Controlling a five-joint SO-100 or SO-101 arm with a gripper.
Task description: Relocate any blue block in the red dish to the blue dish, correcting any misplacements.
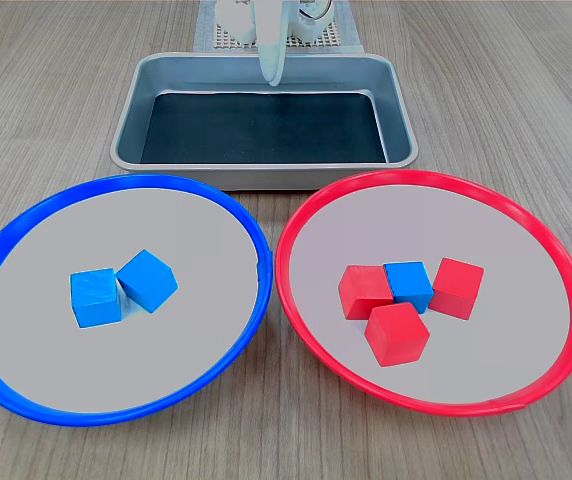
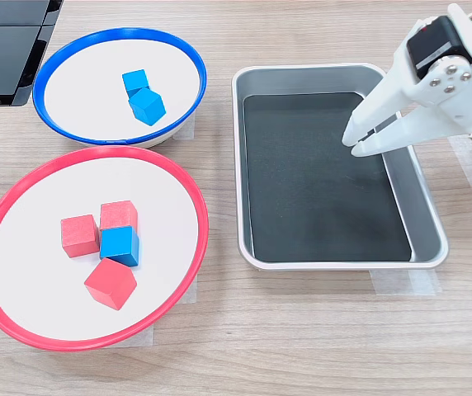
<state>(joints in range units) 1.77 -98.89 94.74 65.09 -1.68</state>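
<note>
The metal tray (image 1: pixel 266 110) sits at twelve o'clock in the first exterior view, with the blue dish (image 1: pixel 26 235) at eight and the red dish (image 1: pixel 546 250) at four. The white gripper (image 2: pixel 358 145) hangs over the tray's right side in the second exterior view, its jaws nearly together and holding nothing. Three red cubes (image 1: pixel 397 333) hem in the blue block (image 1: pixel 408 285) near the red dish's middle. Two blue cubes (image 1: pixel 147 279) touch in the blue dish.
</note>
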